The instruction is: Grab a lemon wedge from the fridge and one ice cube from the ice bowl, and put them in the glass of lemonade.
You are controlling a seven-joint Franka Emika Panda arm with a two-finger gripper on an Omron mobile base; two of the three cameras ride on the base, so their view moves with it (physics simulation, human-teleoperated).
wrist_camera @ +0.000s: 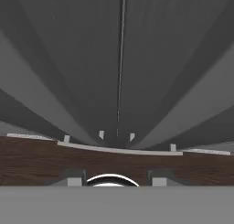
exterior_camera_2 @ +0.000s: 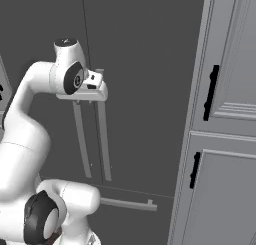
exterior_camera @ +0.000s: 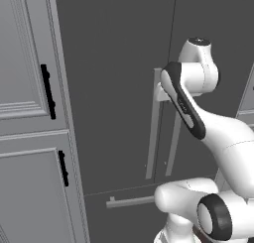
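The fridge (exterior_camera: 119, 88) stands shut straight ahead, its two long bar handles (exterior_camera: 154, 128) side by side at the door seam, so the step in hand looks like opening a door to reach the lemon wedge inside. The claw (exterior_camera_2: 95, 81) sits at the top of the handles, about 10 o'clock in the right base view; whether it is released or clenched I cannot tell. Best to centre one bar between the fingers, close firmly, then pull along the door's arc
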